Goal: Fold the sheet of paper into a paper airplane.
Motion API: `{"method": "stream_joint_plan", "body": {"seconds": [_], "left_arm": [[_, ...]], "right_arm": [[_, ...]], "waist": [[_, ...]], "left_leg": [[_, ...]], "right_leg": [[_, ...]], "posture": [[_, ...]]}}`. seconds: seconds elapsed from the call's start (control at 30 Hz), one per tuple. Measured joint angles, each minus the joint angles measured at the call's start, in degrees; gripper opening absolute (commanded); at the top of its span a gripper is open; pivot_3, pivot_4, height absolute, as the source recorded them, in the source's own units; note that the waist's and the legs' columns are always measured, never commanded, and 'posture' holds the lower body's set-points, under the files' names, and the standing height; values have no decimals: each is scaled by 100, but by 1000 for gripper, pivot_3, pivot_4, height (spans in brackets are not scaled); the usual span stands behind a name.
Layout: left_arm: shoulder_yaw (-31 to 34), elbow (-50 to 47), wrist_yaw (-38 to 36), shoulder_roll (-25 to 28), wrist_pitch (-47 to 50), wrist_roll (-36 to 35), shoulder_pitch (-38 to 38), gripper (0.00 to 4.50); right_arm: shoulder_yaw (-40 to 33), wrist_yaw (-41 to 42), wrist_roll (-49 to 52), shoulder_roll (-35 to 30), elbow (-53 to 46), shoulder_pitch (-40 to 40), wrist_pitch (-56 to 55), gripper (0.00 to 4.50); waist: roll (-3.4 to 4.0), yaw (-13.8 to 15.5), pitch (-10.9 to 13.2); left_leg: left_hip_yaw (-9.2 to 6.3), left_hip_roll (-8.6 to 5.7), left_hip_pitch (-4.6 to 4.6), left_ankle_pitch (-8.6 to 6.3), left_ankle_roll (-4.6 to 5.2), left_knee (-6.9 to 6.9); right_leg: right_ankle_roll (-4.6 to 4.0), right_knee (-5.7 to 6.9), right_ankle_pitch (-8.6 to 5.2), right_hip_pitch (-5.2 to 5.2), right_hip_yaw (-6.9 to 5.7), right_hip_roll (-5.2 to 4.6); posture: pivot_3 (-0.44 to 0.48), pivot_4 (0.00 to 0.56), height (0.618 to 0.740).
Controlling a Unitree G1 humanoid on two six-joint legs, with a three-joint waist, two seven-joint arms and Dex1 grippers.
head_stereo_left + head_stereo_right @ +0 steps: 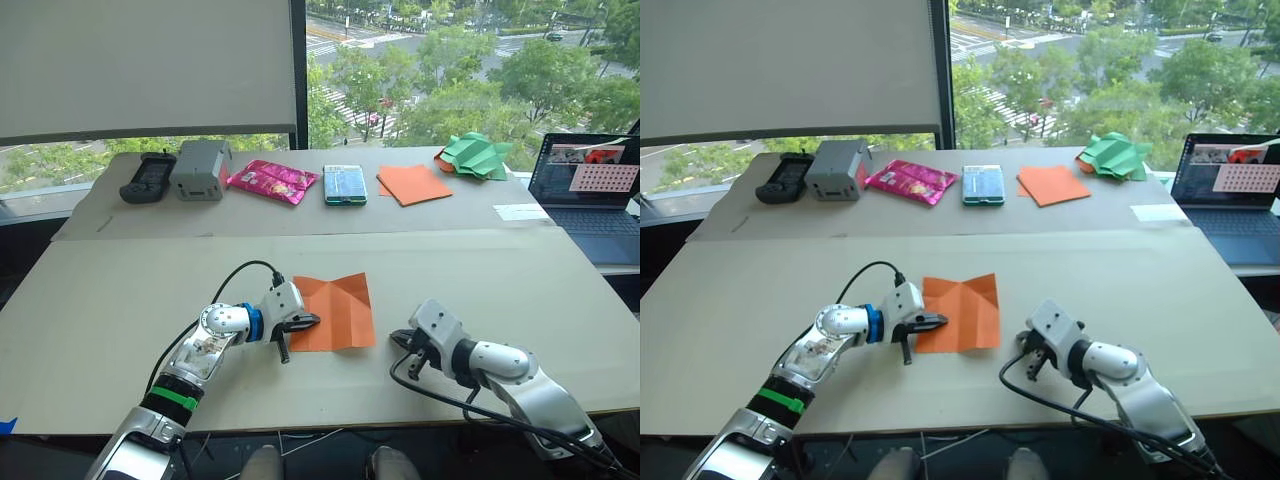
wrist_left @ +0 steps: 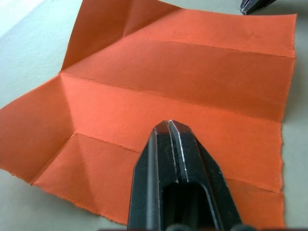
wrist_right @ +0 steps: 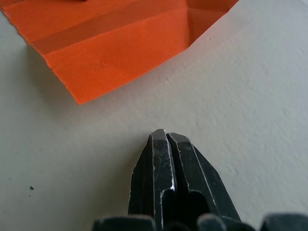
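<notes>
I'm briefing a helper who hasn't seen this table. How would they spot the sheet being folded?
On the near cardboard tabletop, look between the left gripper and the right gripper. The sheet of paper lies opened out there, the left gripper's shut tips over its left-middle part. Unlike the smooth orange sheets at the far side, it is marked by crease lines.

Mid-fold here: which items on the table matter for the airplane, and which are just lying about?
For the job:
sheet of paper
left gripper
right gripper

Lying about:
smooth orange sheets
green paper shape
pink packet
grey box
black controller
laptop
</notes>
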Motion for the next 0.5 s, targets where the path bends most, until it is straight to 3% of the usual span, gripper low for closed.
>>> {"method": "stream_joint_plan", "body": {"seconds": [0.27, 0.5], "left_arm": [[19, -140, -3, 23, 71, 20, 66, 0], [28, -191, -21, 25, 74, 19, 65, 0]], "right_arm": [[246, -249, -92, 1178, 808, -706, -62, 52], [-227, -227, 462, 1753, 909, -1185, -72, 52]], "waist": [[13, -65, -16], [20, -28, -16]], "left_leg": [[-3, 0, 0, 1, 2, -1], [-4, 0, -11, 27, 44, -5]], "right_leg": [[-1, 3, 0, -4, -1, 0], [-7, 30, -4, -18, -1, 0]], "posture": [[0, 150, 706], [0, 150, 706]]}}
